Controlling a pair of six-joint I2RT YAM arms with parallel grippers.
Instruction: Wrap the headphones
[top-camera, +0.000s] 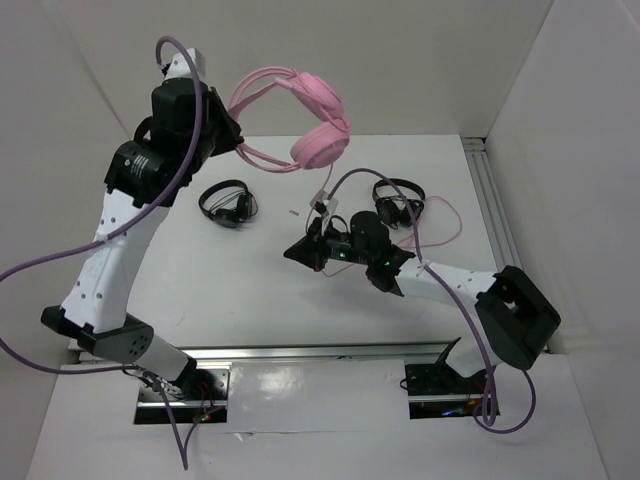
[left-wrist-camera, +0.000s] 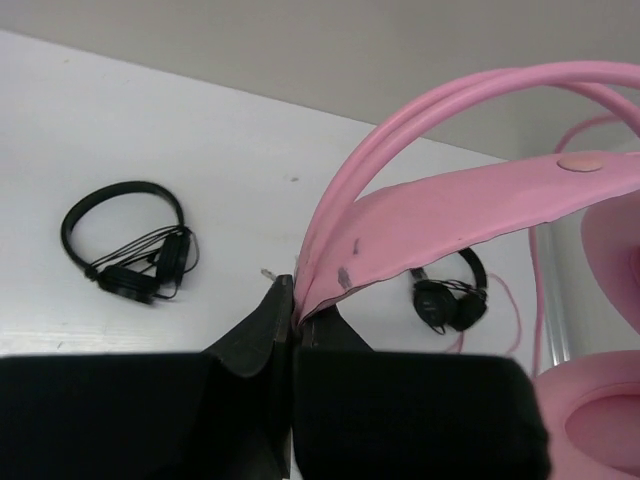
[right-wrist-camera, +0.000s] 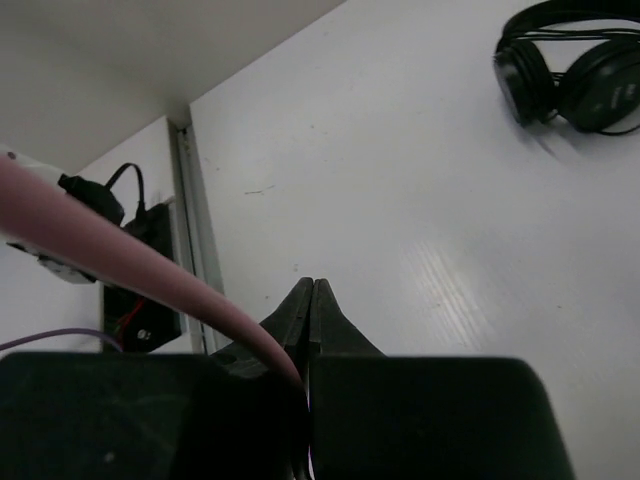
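The pink headphones hang in the air at the back, above the table. My left gripper is shut on their headband, pinched at the fingertips. One pink cup shows at the lower right of the left wrist view. The thin pink cable runs down from the cup and loops across the table to the right. My right gripper sits low over the table's middle, pointing left. It is shut, with the cable running in between its jaws near their base.
Two small black headsets lie on the table, one at the left and one at the right. White walls close in the back and sides. A metal rail runs along the right edge and another along the front.
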